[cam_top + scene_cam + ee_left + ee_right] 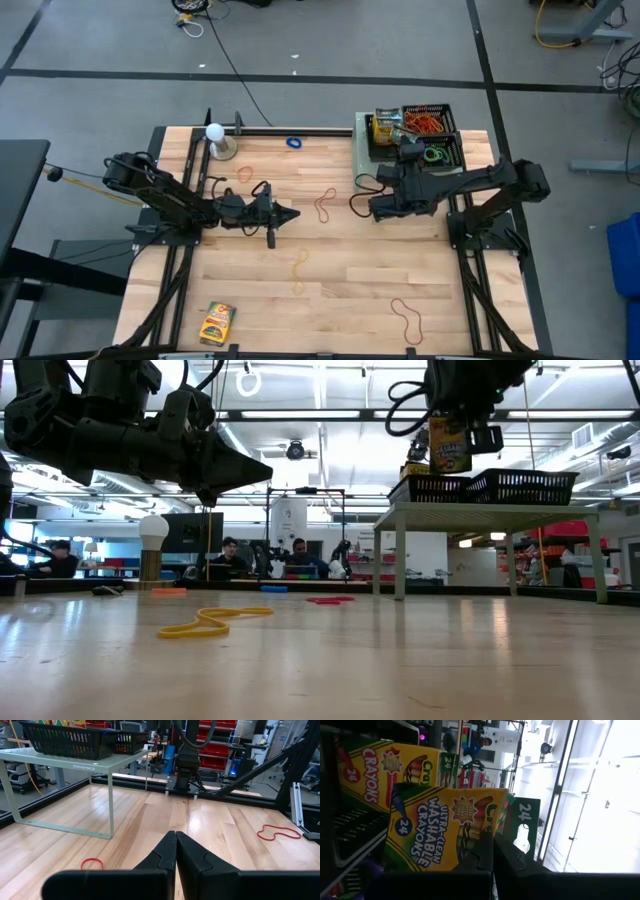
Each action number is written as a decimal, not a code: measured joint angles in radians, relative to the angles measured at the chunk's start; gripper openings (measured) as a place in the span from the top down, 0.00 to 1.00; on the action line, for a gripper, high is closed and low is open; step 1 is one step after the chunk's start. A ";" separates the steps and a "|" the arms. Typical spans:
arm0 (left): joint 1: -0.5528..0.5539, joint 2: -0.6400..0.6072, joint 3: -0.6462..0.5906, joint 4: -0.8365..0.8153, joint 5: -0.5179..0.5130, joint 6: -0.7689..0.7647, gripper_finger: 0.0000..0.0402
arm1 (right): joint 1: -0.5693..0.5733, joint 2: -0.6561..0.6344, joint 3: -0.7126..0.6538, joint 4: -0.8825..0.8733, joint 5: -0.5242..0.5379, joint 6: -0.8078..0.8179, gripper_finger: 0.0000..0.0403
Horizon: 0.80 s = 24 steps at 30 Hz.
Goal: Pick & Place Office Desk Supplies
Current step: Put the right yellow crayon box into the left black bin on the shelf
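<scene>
Yellow-green crayon box (445,827), black basket (430,130), red rubber band (277,832).

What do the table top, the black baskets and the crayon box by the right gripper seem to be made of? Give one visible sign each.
Table top: wood, light planks with grain and a slight sheen. Black baskets: probably plastic or coated wire; open mesh walls, hard to say which. Crayon box: printed cardboard, glossy, folded edges.

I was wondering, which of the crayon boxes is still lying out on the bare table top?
The crayon box near the table's front-left corner; the other boxes sit up in the black basket on the stand.
</scene>
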 joint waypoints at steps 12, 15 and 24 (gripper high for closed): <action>0.000 0.000 0.000 0.001 0.000 0.000 0.97 | -0.005 0.000 -0.002 0.080 0.000 -0.068 1.00; 0.000 0.000 0.000 0.001 0.000 0.000 0.97 | -0.005 0.000 -0.002 0.177 -0.009 -0.189 1.00; 0.000 0.000 0.000 0.001 0.000 0.000 0.97 | -0.005 -0.023 -0.002 0.517 -0.089 -0.620 1.00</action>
